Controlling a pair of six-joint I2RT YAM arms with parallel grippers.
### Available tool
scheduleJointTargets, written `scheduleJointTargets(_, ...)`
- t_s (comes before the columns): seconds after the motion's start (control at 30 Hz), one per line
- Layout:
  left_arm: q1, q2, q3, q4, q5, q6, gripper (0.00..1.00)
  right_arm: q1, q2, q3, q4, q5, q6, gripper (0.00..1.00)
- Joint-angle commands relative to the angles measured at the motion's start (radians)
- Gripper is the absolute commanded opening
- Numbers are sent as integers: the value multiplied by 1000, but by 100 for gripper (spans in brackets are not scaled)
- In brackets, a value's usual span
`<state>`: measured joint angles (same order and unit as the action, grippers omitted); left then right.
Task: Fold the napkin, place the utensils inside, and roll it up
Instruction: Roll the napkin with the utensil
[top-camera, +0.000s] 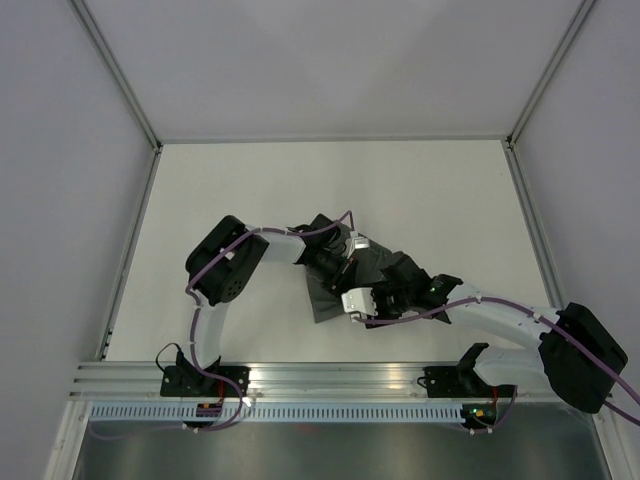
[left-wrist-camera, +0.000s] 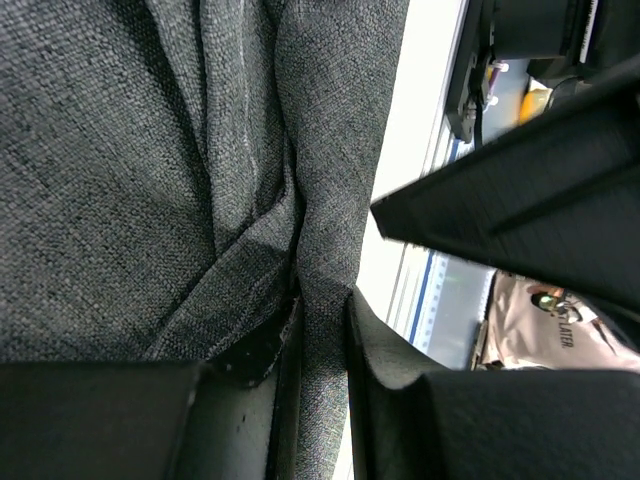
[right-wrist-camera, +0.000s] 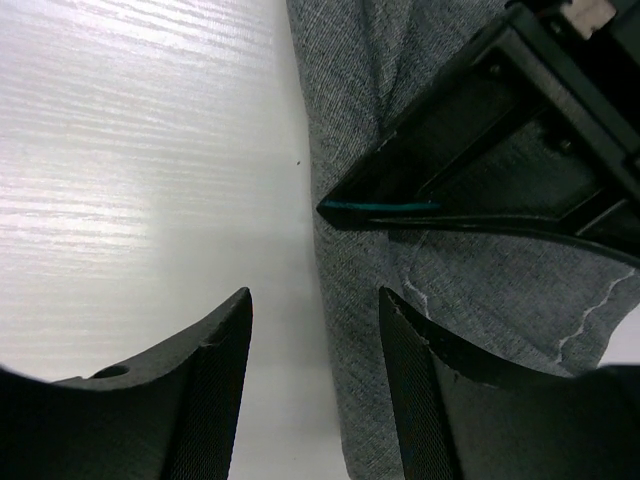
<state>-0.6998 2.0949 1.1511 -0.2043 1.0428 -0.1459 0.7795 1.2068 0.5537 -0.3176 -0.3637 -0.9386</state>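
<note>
While the left gripper (left-wrist-camera: 310, 385) pinches the dark grey cloth napkin (left-wrist-camera: 120, 180) and the right gripper (right-wrist-camera: 315, 320) holds its jaws apart beside it, tugging could unfold it.

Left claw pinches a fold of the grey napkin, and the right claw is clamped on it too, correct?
No. The right claw is open, over the edge of the napkin and bare table, gripping nothing; the right wrist view shows this. The left claw does pinch a fold.
</note>
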Motion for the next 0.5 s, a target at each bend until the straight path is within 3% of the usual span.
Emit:
scheduleJointTargets(0.0, 2, 60, -7, -101, -83, -24, 2, 32, 3, -3, 68, 52, -9, 60)
scheduleJointTargets(0.23, 6, 79, 18, -116, -72, -30, 2, 72, 69, -2, 110, 92, -3, 58)
scheduleJointTargets(0.47, 13, 83, 16, -121, -50, -24, 2, 70, 140, 3, 147, 124, 27, 50)
